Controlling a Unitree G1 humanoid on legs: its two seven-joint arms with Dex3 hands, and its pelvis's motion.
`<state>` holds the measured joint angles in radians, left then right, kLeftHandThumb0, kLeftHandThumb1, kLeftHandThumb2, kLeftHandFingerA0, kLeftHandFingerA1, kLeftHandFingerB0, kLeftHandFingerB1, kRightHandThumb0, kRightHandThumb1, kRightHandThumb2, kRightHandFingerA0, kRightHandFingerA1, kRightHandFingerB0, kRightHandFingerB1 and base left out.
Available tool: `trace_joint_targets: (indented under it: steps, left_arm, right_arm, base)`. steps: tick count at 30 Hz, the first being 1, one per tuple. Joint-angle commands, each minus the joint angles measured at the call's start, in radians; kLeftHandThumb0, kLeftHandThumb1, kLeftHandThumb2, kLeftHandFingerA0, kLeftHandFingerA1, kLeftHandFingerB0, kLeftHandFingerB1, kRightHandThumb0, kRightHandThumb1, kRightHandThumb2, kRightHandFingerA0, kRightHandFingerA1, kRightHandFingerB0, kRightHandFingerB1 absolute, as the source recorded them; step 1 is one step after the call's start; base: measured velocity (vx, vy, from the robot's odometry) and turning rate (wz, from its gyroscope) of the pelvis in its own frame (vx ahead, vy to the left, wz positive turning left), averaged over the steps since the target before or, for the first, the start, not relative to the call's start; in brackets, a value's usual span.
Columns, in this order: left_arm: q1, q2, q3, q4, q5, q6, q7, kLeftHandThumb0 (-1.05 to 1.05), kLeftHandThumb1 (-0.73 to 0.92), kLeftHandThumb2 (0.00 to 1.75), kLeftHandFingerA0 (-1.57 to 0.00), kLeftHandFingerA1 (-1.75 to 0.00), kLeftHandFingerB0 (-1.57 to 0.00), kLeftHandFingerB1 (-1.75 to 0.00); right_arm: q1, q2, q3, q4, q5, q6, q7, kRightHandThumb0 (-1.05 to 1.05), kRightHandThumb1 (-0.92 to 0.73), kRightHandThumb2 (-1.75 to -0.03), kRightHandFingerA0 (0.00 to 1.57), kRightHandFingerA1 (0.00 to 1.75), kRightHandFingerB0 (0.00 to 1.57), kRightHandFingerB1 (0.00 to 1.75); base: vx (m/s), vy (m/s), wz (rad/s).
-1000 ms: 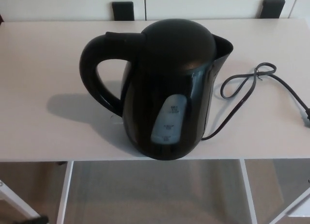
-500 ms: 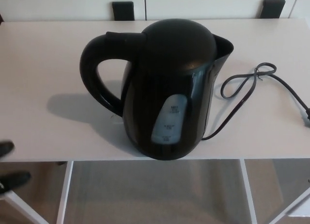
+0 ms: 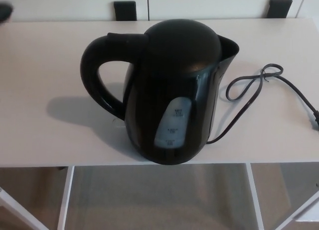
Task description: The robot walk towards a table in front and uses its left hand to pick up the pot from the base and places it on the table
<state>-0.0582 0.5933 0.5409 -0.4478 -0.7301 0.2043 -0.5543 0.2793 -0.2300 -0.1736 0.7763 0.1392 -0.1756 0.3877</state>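
Black electric kettle (image 3: 172,90) is sitting upright on the white table (image 3: 45,135), close to the front edge, with its handle (image 3: 89,73) pointing to picture left and its spout to the right. Power cord (image 3: 267,73) is trailing from its right side and looping across the tabletop. Left hand (image 3: 4,12) is only peeking in as a dark sliver at the top-left edge, well apart from the kettle; can't tell its grip. Right hand isn't showing.

pot (image 3: 169,75) gauge markings (image 3: 174,123), too blurred to read
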Motion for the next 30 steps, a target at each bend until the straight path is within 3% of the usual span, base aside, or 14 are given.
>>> trace_joint_targets:
  steps: [1,2,8,26,27,30]
  left_arm:
    - [-0.213,0.081,-0.275,0.242,0.406,-0.058,0.079,-0.3,0.2,0.81,-0.01,-0.49,0.0,-0.46]
    - [-0.236,0.074,-0.308,0.267,0.424,-0.046,0.085,-0.59,0.39,0.71,-0.08,-0.29,-0.1,-0.3]
    - [-0.364,0.068,-0.495,0.408,0.53,-0.019,0.07,-0.58,0.37,0.76,-0.02,-0.19,-0.06,-0.21]
    - [-0.492,-0.04,-0.736,0.548,0.601,0.049,0.118,-0.58,0.37,0.76,-0.03,-0.24,-0.05,-0.18]
    - [-0.495,-0.045,-0.742,0.553,0.605,0.053,0.119,-0.61,0.45,0.54,-0.04,-0.27,-0.01,-0.24]
    - [-0.5,-0.061,-0.755,0.562,0.621,0.067,0.126,-0.61,0.45,0.54,-0.05,-0.27,-0.02,-0.24]
  right_arm:
    - [0.002,-0.008,-0.011,-0.002,-0.004,0.008,-0.031,-0.33,-0.5,-0.87,0.45,0.62,0.34,0.56]
    - [0.001,-0.009,-0.009,0.004,-0.008,0.0,-0.032,-0.34,-0.5,-0.88,0.47,0.64,0.35,0.56]
    - [0.006,-0.005,-0.008,-0.008,-0.008,-0.004,-0.032,-0.35,-0.49,-0.88,0.45,0.63,0.35,0.57]
    - [0.018,-0.003,-0.001,-0.041,-0.024,-0.002,-0.051,-0.35,-0.49,-0.87,0.48,0.64,0.37,0.57]
    - [0.018,-0.003,0.002,-0.042,-0.029,-0.003,-0.055,-0.35,-0.5,-0.87,0.48,0.64,0.36,0.56]
    - [0.014,-0.005,0.004,-0.03,-0.034,-0.013,-0.06,-0.34,-0.51,-0.88,0.5,0.65,0.37,0.57]
  base:
    - [0.0,0.0,0.0]
    - [0.0,0.0,0.0]
    - [0.0,0.0,0.0]
    - [0.0,0.0,0.0]
    - [0.0,0.0,0.0]
    - [0.0,0.0,0.0]
